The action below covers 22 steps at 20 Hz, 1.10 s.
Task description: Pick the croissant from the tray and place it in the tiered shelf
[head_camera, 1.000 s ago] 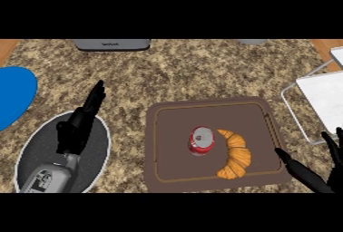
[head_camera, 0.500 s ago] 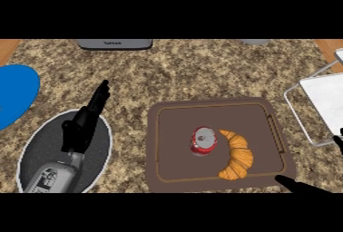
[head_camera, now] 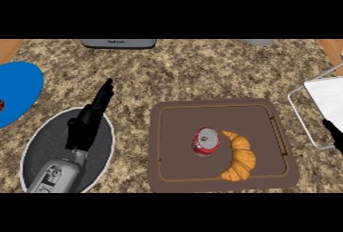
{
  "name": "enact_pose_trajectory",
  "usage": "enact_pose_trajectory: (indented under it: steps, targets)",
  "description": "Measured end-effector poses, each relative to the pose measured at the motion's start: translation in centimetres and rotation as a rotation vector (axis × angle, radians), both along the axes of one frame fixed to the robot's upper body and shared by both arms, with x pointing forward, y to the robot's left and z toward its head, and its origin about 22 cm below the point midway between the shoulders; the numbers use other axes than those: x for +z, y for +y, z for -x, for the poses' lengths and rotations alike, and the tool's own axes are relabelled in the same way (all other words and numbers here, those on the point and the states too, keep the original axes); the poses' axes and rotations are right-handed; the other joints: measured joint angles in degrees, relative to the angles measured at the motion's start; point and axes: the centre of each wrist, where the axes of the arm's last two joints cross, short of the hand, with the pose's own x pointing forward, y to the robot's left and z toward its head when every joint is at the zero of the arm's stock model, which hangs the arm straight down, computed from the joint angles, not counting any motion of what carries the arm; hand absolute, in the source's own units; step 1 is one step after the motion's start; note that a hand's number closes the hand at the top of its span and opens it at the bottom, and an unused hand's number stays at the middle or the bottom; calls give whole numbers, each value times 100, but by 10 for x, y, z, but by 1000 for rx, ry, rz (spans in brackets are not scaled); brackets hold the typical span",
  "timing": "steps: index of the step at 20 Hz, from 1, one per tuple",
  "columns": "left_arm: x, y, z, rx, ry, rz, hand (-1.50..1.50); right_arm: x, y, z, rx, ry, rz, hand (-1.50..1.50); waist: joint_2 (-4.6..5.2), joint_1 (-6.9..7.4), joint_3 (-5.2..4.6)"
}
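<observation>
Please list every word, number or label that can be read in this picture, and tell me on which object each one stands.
Grey flat appliance at the counter's far edge: a small black marking, too blurred to read.
Red can on the brown tray: no readable label.
Nothing else carries text.

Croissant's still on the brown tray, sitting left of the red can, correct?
Not quite. The head view shows the croissant still on the brown tray, but it lies right of the red can, curving round that side of it, not left.
</observation>
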Motion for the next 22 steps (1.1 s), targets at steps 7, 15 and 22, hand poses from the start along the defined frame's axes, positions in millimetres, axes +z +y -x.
enact_pose_trajectory:
  steps: [7, 15, 22]
  targets:
    - [-3, -1, -1, -10, 4, 4, 0, 25, 33, -8, 74, 47, 78, -150, -4, 0, 11]
    - [-6, 1, 1, 5, 2, -4, 0, 21, 66, -14, 112, 7, 111, -150, -21, -45, 14]
    - [-7, 0, 1, 12, 4, -3, 0, 10, 83, -25, 101, 3, 123, -150, -23, -67, 16]
